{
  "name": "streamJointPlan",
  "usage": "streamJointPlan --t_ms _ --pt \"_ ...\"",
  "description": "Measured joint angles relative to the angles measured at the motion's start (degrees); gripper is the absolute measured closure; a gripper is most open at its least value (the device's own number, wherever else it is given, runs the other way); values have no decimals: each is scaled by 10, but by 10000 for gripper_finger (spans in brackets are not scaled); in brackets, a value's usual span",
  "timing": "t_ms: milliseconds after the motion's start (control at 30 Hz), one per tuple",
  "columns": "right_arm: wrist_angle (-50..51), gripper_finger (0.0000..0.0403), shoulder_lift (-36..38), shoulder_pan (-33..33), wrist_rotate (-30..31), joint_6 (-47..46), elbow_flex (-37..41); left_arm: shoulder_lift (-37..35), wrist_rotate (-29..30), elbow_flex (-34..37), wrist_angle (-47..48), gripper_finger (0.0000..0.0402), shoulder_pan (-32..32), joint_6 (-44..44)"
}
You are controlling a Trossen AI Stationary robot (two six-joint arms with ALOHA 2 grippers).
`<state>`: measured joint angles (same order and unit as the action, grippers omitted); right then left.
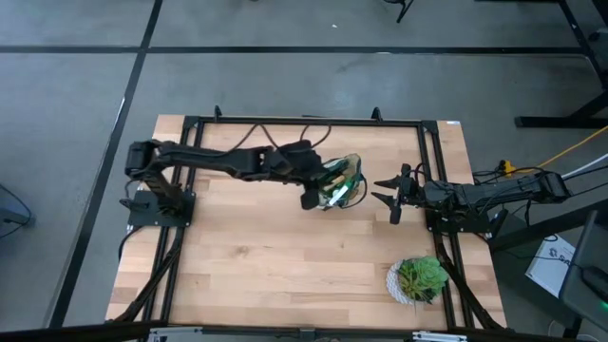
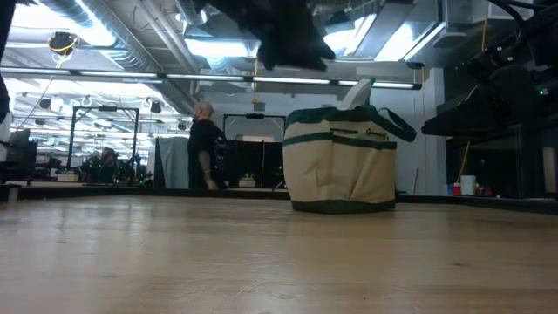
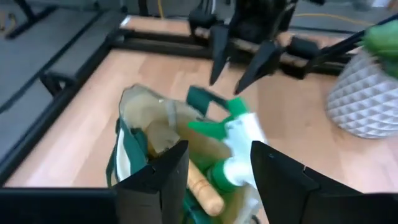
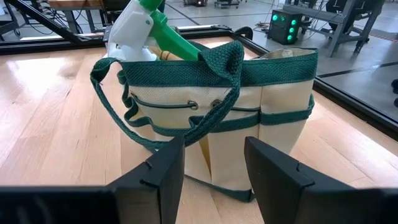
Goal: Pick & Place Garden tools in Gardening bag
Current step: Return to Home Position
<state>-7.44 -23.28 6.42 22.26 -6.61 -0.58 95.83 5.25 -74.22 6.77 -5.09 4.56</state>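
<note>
The bag (image 1: 342,180) is being shown upright on the table (image 1: 247,266), a little right of its middle and toward the far half. It is being filled by the spray bottle (image 3: 239,140), whose white and green head is being shown poking above the rim, and by a wooden handle (image 3: 202,186) lying beside the bottle inside. Which tool that handle belongs to cannot be told. The left gripper (image 1: 313,195) is being held above the bag's left edge, its fingers (image 3: 161,180) spread apart with nothing between them. The right gripper (image 1: 378,190) is being held just right of the bag, apart from it and pointed at it, likewise spread and empty. The plant (image 1: 419,278) is being shown at the near right corner. A person (image 2: 206,148) is being seen in the room beyond the far edge.
</note>
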Motion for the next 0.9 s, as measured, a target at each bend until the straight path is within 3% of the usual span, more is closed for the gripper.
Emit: streamJointPlan --t_ms 300,700,900 --pt "1 232 0 0 0 0 0 -113 1 66 -18 269 27 -44" --pt "0 232 0 0 0 0 0 -342 36 303 -163 302 34 -62" --pt "0 232 0 0 0 0 0 -460 37 390 -171 308 18 -63"
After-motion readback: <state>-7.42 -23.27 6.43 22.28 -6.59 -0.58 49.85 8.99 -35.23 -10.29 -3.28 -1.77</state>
